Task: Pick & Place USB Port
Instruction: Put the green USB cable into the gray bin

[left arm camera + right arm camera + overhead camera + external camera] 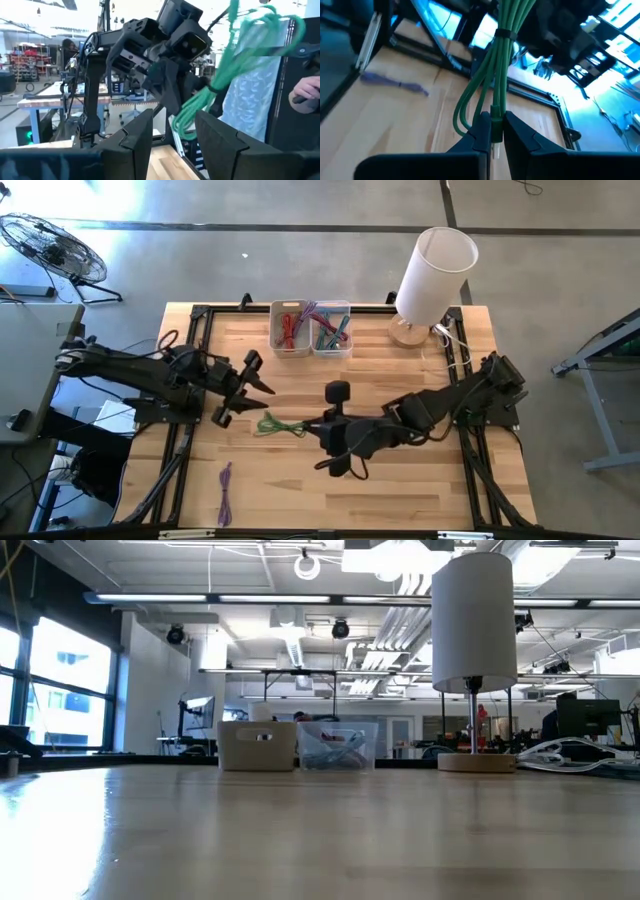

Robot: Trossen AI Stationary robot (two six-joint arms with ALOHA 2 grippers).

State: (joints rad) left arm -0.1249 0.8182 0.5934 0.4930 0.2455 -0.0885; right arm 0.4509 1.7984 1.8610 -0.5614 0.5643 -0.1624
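Green USB cable bundle [492,65] is pinched at 1 end in the right claw [312,427], hanging clear of the worktop [400,490] near its centre. Its long axis runs from that claw toward 9 o'clock, where the left claw [243,387] waits nearby, fingers parted and empty. The 2 bins [311,327] lie at 12 o'clock.

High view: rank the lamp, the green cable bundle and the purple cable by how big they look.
1. lamp, clearly largest.
2. green cable bundle and purple cable: similar extent, too close to rank.
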